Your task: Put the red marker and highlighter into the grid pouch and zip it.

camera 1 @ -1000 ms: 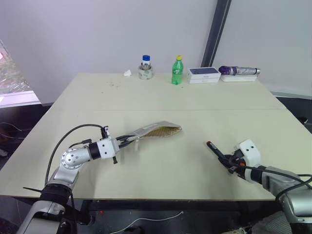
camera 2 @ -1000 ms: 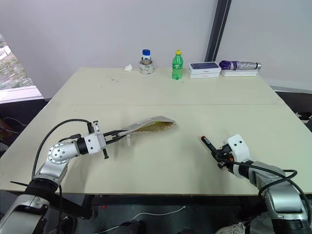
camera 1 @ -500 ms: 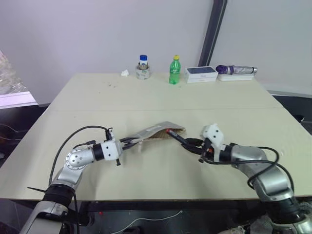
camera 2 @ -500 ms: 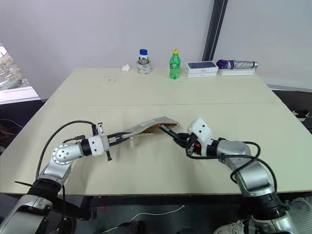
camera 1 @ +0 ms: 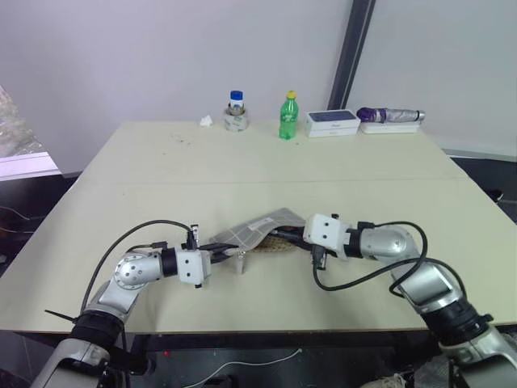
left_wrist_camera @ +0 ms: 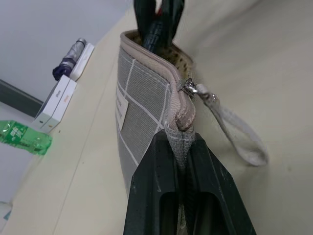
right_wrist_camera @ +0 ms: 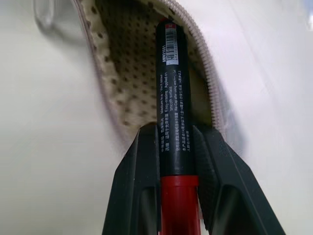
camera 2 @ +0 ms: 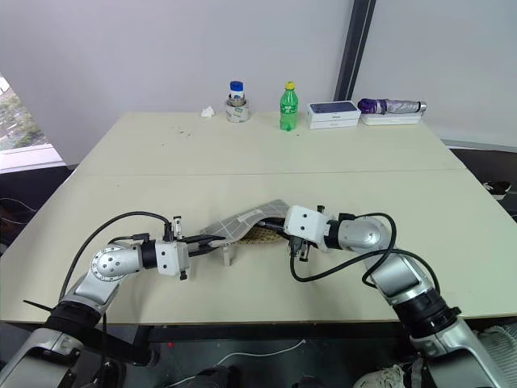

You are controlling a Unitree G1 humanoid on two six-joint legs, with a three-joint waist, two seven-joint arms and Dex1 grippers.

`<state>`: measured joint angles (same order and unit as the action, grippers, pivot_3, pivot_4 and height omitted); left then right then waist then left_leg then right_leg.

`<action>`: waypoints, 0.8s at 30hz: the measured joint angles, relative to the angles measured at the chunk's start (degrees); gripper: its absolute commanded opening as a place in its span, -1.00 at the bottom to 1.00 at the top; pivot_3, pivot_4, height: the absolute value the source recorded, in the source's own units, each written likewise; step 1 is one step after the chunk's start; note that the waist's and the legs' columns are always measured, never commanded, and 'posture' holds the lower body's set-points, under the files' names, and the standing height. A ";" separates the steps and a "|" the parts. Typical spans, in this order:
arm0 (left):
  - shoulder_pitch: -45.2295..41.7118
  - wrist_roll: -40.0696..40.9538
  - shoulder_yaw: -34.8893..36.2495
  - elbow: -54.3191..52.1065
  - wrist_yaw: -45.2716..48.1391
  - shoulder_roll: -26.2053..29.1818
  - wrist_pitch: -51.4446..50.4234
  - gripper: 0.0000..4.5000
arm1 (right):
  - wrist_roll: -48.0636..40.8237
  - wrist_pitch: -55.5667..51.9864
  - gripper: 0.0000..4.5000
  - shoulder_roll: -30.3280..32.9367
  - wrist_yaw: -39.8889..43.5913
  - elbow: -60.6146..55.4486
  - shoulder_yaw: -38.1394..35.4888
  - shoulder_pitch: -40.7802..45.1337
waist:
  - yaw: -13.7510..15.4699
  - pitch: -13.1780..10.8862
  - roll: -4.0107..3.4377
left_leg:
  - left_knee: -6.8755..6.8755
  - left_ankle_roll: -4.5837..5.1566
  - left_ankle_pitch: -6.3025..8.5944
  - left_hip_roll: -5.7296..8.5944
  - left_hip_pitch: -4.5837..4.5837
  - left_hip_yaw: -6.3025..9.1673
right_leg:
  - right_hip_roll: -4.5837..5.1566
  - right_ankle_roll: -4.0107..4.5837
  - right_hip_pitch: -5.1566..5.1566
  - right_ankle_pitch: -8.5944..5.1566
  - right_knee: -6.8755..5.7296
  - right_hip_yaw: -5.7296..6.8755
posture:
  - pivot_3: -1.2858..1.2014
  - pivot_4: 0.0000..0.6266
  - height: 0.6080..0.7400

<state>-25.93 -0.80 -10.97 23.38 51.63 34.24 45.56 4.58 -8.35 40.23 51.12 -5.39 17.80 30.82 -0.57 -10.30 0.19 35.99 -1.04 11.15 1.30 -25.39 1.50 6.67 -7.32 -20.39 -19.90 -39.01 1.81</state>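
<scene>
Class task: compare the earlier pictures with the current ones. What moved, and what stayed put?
The right end effector, gripping the slim red marker with the black body, swung leftward across the table and pushed the marker's tip into the open grey grid-lined fabric pouch. The left end effector kept pinching the pouch's end. The green bottle stayed put.

Beige table point(camera 1: 161, 174), centre frame. Upper centre: jar point(camera 1: 236, 113), green bottle point(camera 1: 287, 116), white boxes point(camera 1: 333, 123). Upper right: purple umbrella point(camera 1: 391, 115).

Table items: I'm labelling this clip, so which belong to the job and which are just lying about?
In the job:
- grid pouch
- red marker
- left claw
- right claw

Lying about:
- green bottle
- jar with blue lid
- white boxes
- folded umbrella
</scene>
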 measured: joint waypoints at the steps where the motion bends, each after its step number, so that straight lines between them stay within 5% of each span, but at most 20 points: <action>1: -0.33 -0.09 -0.19 0.03 0.11 0.00 0.08 -1.00 | 1.22 0.97 -0.82 -0.39 0.04 0.28 0.88 0.15 | -0.03 0.00 0.00 | 0.00 0.00 0.00 0.01 0.00 0.00 | 0.00 0.00 -0.01 0.00 0.00 0.00 | 0.03 -0.52 1.00; 13: -1.98 0.04 -1.76 0.17 1.16 -0.61 0.55 -1.00 | 14.20 15.55 -0.82 -5.81 -4.53 9.00 7.10 4.38 | -0.17 0.00 0.00 | -0.01 -0.01 -0.01 0.03 0.00 -0.01 | -0.01 0.00 -0.03 0.00 -0.01 -0.01 | 0.03 -0.52 1.00; 21: -1.93 0.27 -1.74 0.17 1.34 -0.55 0.91 -1.00 | 12.43 16.14 0.99 -7.41 -4.69 9.22 5.31 3.77 | 0.01 0.00 0.00 | 0.01 -0.01 -0.01 0.03 0.00 0.00 | 0.00 0.00 0.00 0.00 -0.01 0.00 | 0.03 -0.52 1.00; 24: -1.79 0.28 -1.72 0.10 1.26 -0.53 0.91 -1.00 | 9.67 15.57 0.99 -6.50 -4.12 7.63 2.79 1.89 | -0.05 0.00 0.00 | 0.00 -0.02 -0.01 0.02 0.00 -0.01 | 0.00 0.00 -0.01 0.00 -0.01 -0.01 | 0.03 -0.52 1.00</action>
<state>-27.72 -0.52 -12.69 23.48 52.90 33.71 46.48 14.26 7.22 33.73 47.00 2.24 20.59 32.72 -0.61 -10.31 0.19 36.00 -1.06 11.14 1.31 -25.39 1.49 6.67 -7.31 -20.39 -19.90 -39.03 1.80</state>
